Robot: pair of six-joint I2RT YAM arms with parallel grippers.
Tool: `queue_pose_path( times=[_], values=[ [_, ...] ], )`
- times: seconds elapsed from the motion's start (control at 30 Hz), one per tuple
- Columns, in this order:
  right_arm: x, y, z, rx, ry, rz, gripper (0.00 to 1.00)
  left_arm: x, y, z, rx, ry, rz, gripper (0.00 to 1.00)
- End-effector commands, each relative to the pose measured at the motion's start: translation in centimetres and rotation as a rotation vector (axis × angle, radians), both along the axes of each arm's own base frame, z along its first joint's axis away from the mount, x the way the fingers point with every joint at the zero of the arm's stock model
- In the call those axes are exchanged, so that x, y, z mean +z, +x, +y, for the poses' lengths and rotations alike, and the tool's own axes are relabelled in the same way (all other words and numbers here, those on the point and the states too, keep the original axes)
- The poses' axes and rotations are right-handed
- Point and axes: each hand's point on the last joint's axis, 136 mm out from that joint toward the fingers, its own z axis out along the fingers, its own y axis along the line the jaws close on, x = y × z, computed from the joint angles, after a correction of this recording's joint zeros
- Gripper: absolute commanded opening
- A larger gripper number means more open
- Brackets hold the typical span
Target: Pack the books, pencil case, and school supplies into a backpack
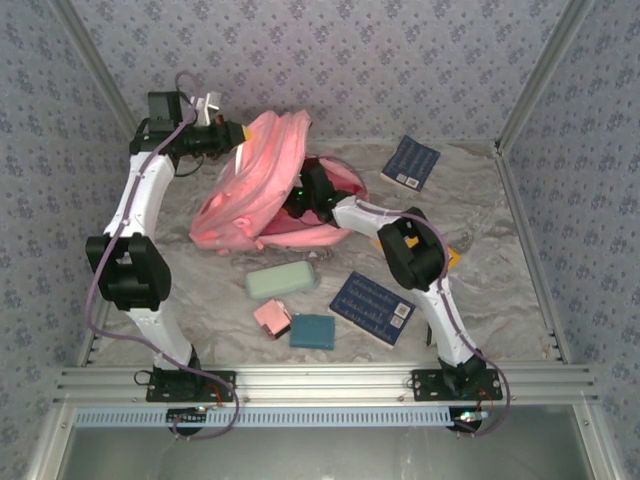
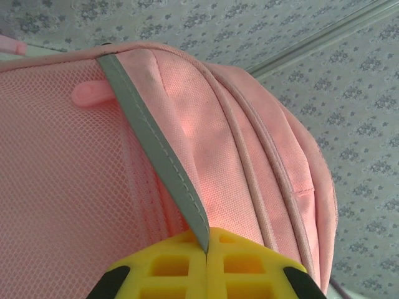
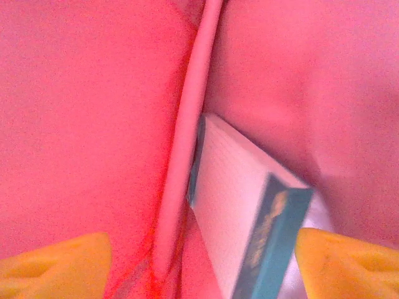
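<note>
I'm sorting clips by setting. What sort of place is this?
Probably a robot lab test booth: patterned backdrop walls around a tabletop, left arm and right arm bolted to an aluminium rail, a backpack staged.

Yellow book (image 1: 452, 257) mostly under the right arm (image 1: 408, 250); blurred teal-spined book (image 3: 249, 230) in the backpack (image 3: 93, 124), cropped at bottom edge.

Matt woven cloth and open mesh on the backpack (image 2: 249, 156); paper page edges on the book (image 3: 230, 218).

Left end effector (image 2: 207, 249) clamped shut, arm raised; right end effector (image 3: 199, 249) spread wide, reaching forward
</note>
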Motion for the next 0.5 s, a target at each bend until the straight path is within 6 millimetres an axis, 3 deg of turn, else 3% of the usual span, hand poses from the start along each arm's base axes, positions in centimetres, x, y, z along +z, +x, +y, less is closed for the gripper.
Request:
queue_pose_path(
  times=[0.0, 0.23, 0.33, 0.47],
  values=[
    [4.9, 1.1, -2.5, -0.053, 0.084, -0.097, 0.79, 6.4, -1.3, 0.6, -0.004, -0.031, -0.207, 0.0],
    [6.6, 0.4, -6.4, -0.062, 0.075, -0.141, 0.8, 4.9, -1.3, 1.2, 0.043, 0.0, -0.171, 0.0],
    [7.3, -0.7, -9.4, -0.089, 0.01, -0.183, 0.8, 3.4, -0.8, 2.1, 0.12, 0.027, -0.11, 0.0],
    [8.6, -3.1, -12.4, -0.087, -0.111, -0.251, 0.79, 1.5, -0.8, 1.7, 0.183, 0.011, -0.026, 0.0]
  ],
)
